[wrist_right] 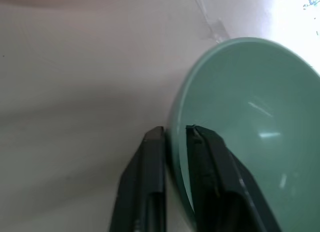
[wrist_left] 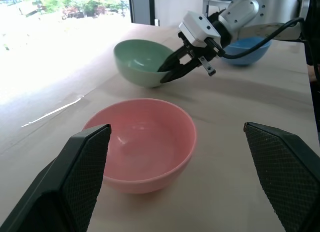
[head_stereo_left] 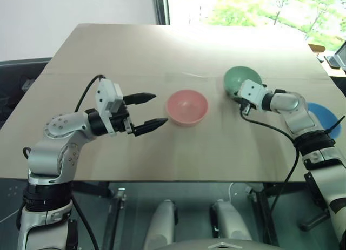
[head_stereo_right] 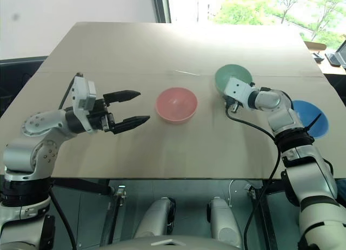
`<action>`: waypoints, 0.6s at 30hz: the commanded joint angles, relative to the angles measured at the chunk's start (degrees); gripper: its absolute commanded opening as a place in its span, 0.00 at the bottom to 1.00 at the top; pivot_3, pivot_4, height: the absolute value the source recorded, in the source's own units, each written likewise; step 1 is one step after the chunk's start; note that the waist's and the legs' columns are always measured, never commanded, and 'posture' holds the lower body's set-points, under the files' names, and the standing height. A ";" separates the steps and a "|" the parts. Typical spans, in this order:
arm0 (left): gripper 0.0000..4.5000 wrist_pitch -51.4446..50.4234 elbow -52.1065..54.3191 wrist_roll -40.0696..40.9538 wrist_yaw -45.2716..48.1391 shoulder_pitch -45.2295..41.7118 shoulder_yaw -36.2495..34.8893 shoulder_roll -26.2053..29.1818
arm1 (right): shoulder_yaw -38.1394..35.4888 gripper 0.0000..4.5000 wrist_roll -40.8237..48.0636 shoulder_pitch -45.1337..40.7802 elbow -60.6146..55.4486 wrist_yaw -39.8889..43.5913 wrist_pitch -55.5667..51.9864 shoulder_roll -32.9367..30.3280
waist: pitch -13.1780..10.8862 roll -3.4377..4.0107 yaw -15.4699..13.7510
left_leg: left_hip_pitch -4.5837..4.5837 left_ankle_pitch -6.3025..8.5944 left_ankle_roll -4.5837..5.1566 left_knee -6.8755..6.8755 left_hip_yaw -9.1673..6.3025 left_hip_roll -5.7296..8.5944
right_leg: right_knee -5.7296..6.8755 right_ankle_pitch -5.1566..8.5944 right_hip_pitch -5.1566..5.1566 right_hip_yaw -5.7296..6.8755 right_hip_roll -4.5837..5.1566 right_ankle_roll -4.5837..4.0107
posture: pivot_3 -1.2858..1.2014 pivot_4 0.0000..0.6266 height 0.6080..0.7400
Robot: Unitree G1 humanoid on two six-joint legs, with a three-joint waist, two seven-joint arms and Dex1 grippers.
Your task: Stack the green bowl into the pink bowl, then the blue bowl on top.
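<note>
The pink bowl [head_stereo_left: 187, 107] sits upright mid-table. Just left of it my left gripper [head_stereo_left: 152, 110] hangs open and level, its fingers [wrist_left: 75, 177] spread wide with nothing between them. The green bowl [head_stereo_left: 242, 80] stands to the right and further back; my right gripper [wrist_right: 175, 134] is shut on its near rim, one finger inside the bowl and one outside. The blue bowl [head_stereo_left: 324, 119] rests near the right edge, partly hidden behind my right arm.
The tan table [head_stereo_left: 162, 55] reaches back to a window. A thin pale strip [head_stereo_left: 192, 74] lies on it behind the pink bowl. Something dark [head_stereo_left: 336, 58] sits off the far right corner.
</note>
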State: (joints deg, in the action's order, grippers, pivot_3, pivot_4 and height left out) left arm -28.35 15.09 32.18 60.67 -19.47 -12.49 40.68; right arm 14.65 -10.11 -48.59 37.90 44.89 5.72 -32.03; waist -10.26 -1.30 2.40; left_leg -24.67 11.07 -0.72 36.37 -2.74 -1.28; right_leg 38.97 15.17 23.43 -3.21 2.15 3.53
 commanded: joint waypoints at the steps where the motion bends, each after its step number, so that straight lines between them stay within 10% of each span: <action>1: 1.00 2.43 1.59 0.02 -1.46 0.44 -0.27 -0.36 | -1.56 0.01 0.37 -1.90 -1.13 0.09 1.70 -0.50 | 0.00 0.00 0.00 | 0.00 0.00 0.00 0.00 0.00 0.00 | 0.00 0.00 0.00 0.00 0.00 0.00 | 0.52 0.24 1.00; 18: 1.00 5.21 -1.25 -0.84 -6.92 1.21 -0.76 -2.23 | 1.78 0.01 16.13 1.42 -38.14 12.43 -18.30 7.86 | -0.02 0.05 -0.21 | -0.01 0.00 0.00 -0.01 -0.09 -0.01 | 0.00 0.00 -0.01 0.08 -0.01 0.00 | 0.52 0.24 1.00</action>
State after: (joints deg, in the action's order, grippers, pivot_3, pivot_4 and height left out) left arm -24.26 12.77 30.66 54.10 -18.61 -11.35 37.88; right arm 16.56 5.77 -46.53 1.21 57.19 -11.83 -24.21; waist -10.28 -1.25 2.20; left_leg -24.69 11.08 -0.71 36.36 -2.83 -1.28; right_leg 38.97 15.17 23.42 -3.12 2.14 3.53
